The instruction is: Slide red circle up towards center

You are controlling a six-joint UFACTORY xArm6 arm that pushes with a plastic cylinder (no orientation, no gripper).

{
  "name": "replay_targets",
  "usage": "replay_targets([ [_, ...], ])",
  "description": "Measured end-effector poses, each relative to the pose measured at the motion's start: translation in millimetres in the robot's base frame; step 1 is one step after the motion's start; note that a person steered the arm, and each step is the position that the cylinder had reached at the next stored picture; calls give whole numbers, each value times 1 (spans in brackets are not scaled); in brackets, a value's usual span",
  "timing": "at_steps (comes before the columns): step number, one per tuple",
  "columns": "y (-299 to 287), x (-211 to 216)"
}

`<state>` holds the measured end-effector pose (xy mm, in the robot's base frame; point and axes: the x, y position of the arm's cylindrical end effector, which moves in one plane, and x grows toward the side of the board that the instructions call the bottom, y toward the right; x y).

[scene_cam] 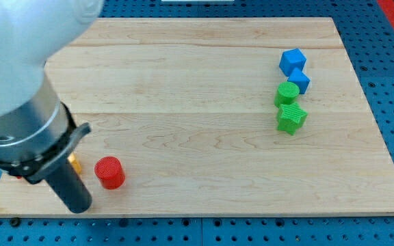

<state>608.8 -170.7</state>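
Observation:
The red circle (109, 171) stands near the board's bottom left corner. My tip (81, 207) is at the end of the dark rod, just to the lower left of the red circle, a small gap apart. The arm's grey body fills the view's left and top left and hides part of the board there.
A small orange block (74, 163) peeks out beside the rod, mostly hidden. At the right stand two blue blocks (293, 61) (299, 81), a green circle (286, 93) and a green star (291, 118), close together in a column. The wooden board (197, 123) lies on a blue pegboard.

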Motion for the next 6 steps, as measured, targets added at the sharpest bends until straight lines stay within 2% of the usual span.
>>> replay_targets([
  [1,4,-18],
  [2,39,-33],
  [3,109,-39],
  [4,138,-42],
  [6,99,-40],
])
